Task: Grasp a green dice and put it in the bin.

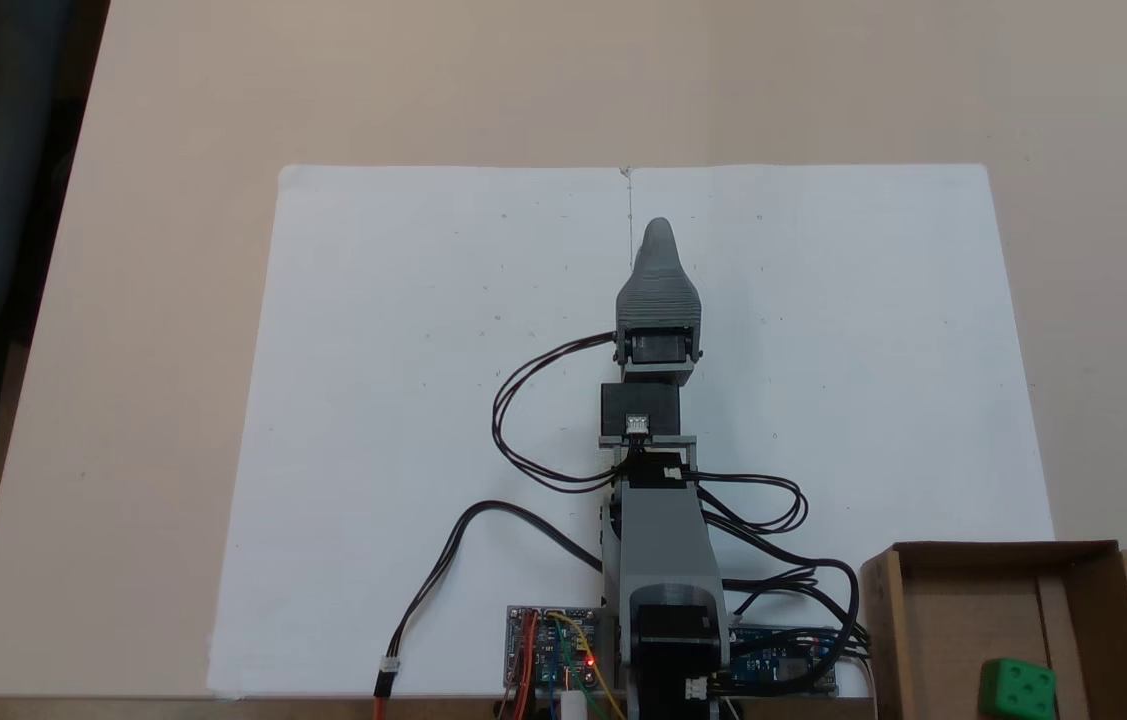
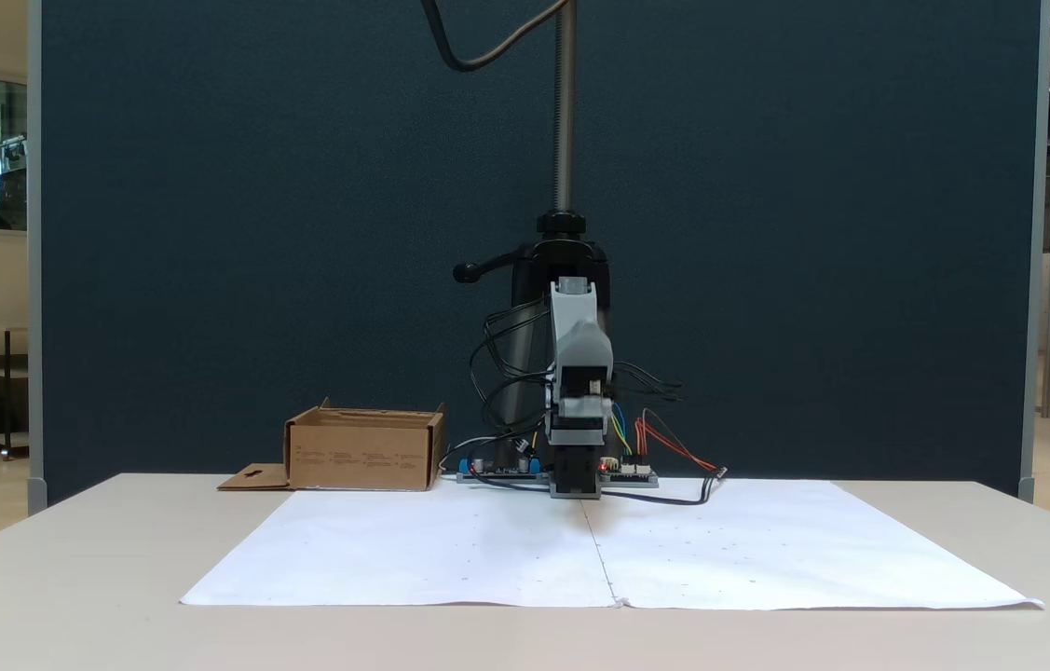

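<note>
Since the green dice (image 1: pixel 1017 688) already lay inside the bin (image 1: pixel 1088 580) at the lower right of the frame, the placing step looked finished. The gripper (image 1: pixel 658 235) pointed toward the upper centre over the white paper (image 1: pixel 403 380), holding nothing; whether its jaws were apart I cannot tell. Nothing further seemed needed beyond resting the arm.

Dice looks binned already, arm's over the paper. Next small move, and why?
Probably none beyond settling at rest: the green dice already lies inside the cardboard bin, and the gripper carries nothing over the white paper.
</note>
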Tool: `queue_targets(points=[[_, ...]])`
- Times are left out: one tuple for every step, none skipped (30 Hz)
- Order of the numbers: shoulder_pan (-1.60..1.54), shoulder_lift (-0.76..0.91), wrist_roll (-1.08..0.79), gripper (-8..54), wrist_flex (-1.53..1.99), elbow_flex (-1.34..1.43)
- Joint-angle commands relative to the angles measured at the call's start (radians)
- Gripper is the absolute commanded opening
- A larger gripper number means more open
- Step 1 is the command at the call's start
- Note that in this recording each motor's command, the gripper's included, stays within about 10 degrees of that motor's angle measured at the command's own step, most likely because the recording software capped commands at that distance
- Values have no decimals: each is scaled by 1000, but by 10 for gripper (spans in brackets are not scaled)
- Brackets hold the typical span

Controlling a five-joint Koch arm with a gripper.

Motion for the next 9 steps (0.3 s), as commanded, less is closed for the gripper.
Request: queue_targets(points=[[-15, 109, -35, 447, -168, 64], [-15, 110, -35, 447, -198, 64], [-17, 110, -34, 447, -224, 64], [-17, 110, -34, 447, -238, 64], [-17, 110, -34, 447, -238, 64], [-17, 110, -34, 447, -238, 64], [-17, 110, -34, 447, -238, 64], [-17, 110, -34, 447, -238, 64], [-15, 110, -34, 447, -238, 64]])
